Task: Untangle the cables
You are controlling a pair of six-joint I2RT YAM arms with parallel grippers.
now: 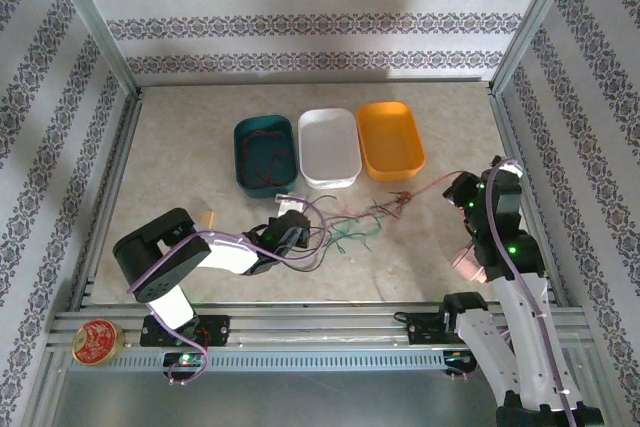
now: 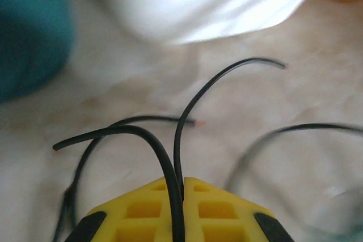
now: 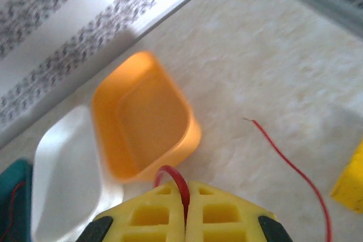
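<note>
Cables: thin red, green and black tangle on the table, at 6 o'clock from the white tray.
Handling: light, limp, springy, I'd judge; likely slippery, so grip near loose ends.
Left gripper: pinched on the black cable.
Right gripper: clamped on the red cable, out at 3 o'clock.

Your far centre is barred by teal tray, white tray, orange tray; cables strew the middle; table open far left.
</note>
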